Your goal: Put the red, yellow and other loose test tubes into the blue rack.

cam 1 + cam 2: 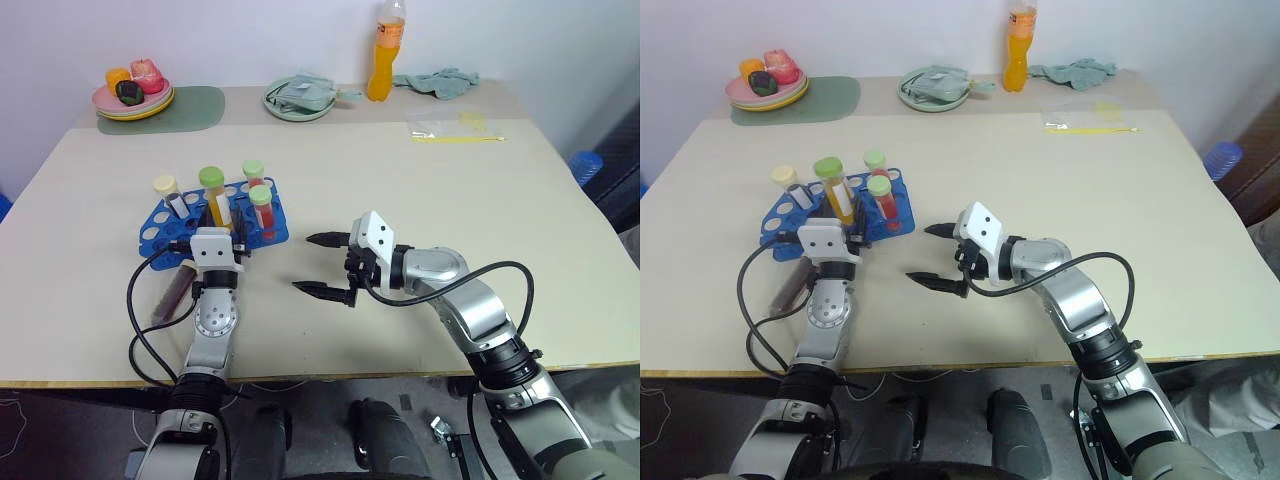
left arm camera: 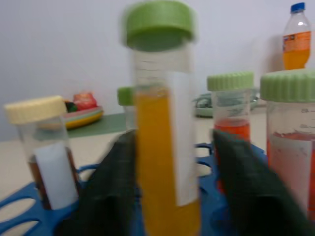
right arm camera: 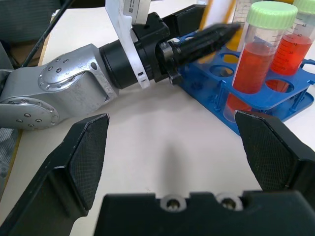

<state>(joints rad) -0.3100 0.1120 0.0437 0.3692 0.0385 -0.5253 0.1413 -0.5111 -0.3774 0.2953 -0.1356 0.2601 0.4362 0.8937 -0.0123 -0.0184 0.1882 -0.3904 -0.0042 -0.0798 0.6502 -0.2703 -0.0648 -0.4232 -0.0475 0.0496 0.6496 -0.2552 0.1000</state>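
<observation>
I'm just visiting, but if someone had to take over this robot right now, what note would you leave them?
Left hand: open, fingers either side of the yellow tube, which stands in the blue rack.
Right hand: open, empty, above the table right of the rack.
Done: the yellow tube, two red tubes, a cream-capped tube and one more green-capped tube stand in the rack.
Left: one dark tube lies on the table beside the left arm; it probably goes in a free hole.

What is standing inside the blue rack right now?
The blue rack holds five capped tubes: a cream-capped one, a yellow one between the left gripper fingers, two red ones, and another green-capped one behind the yellow one. Most of their bottoms are hidden.
</observation>
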